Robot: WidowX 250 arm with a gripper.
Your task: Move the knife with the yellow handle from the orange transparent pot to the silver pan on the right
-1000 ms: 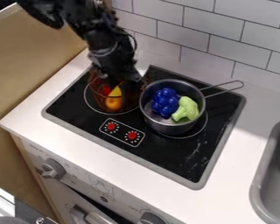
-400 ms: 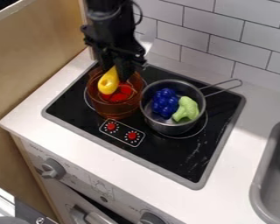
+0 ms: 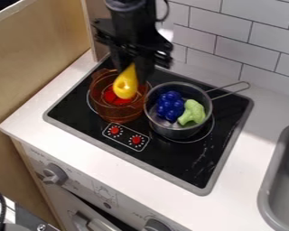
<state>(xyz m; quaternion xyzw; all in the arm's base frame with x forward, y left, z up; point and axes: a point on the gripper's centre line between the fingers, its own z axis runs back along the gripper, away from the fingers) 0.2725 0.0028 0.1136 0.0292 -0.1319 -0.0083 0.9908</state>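
The black gripper [image 3: 135, 67] hangs over the rear left of the stove, shut on a yellow pear-shaped thing [image 3: 126, 84] whose rounded end points down. Below it stands an amber see-through pot [image 3: 128, 111] on the left burner, with a red thing [image 3: 114, 97] inside. Right beside that pot, a metal saucepan [image 3: 174, 131] holds blue grapes [image 3: 170, 106] and a light green broccoli [image 3: 192, 113].
The black stovetop [image 3: 198, 155] has two red knobs on its front left part. The saucepan's wire handle [image 3: 230, 90] points to the tiled back wall. A grey sink [image 3: 279, 180] lies at the right edge, a tan panel [image 3: 38, 76] at left.
The gripper has lifted the yellow thing out of the amber pot, then moved up and to the right with it. The saucepan and its contents have stayed put.
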